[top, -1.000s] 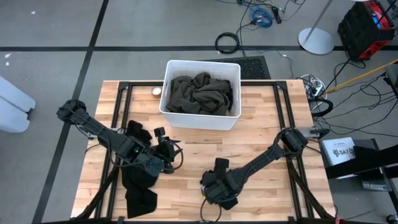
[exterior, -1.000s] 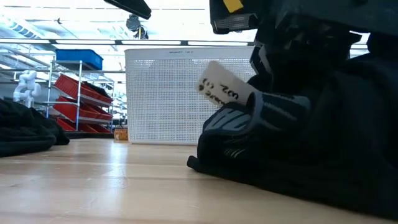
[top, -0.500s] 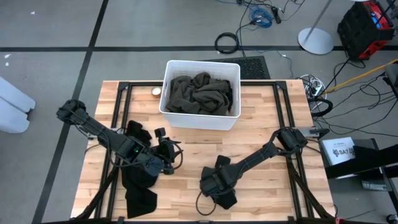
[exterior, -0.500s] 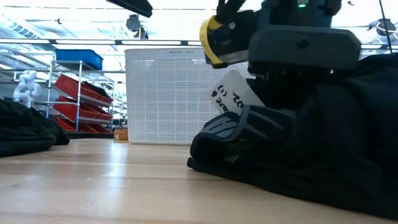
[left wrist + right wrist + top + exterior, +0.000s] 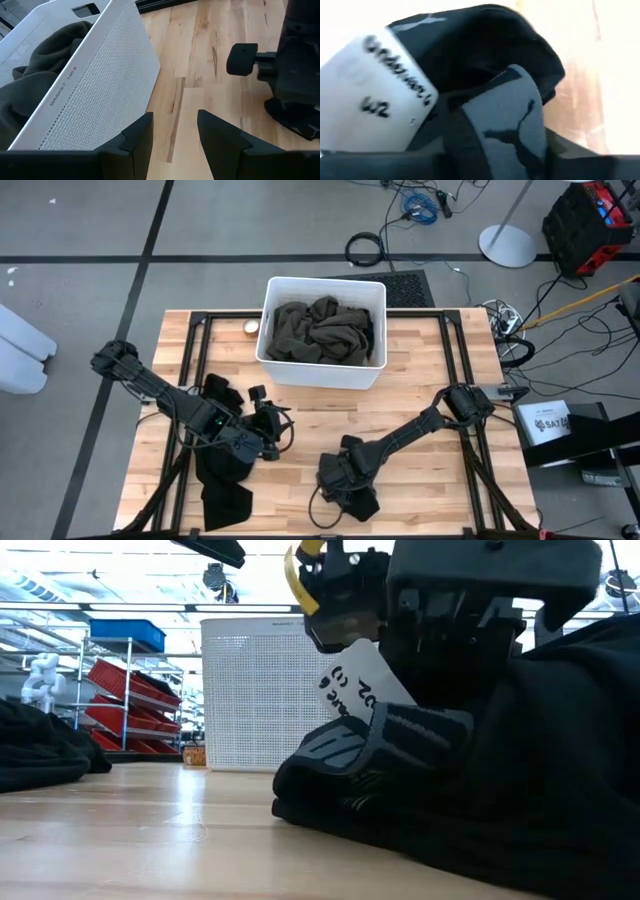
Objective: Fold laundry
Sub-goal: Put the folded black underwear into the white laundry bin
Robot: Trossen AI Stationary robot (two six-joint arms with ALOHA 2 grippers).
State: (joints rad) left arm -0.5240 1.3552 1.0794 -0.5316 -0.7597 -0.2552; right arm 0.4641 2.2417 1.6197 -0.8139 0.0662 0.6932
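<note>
Workshop floor and shelving around a wooden table

Grey floor point(image 5: 80, 240) crossed by dark lines, cables point(image 5: 420, 205) coiled beyond the table point(image 5: 420, 340); metal shelves point(image 5: 120, 690) hold red and blue bins.

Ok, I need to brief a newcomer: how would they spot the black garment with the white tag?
Start from the white bin at the table's far edge, then look to the near edge. The black garment lies there under the right gripper; only it has a grey waistband and a handwritten white tag.
</note>
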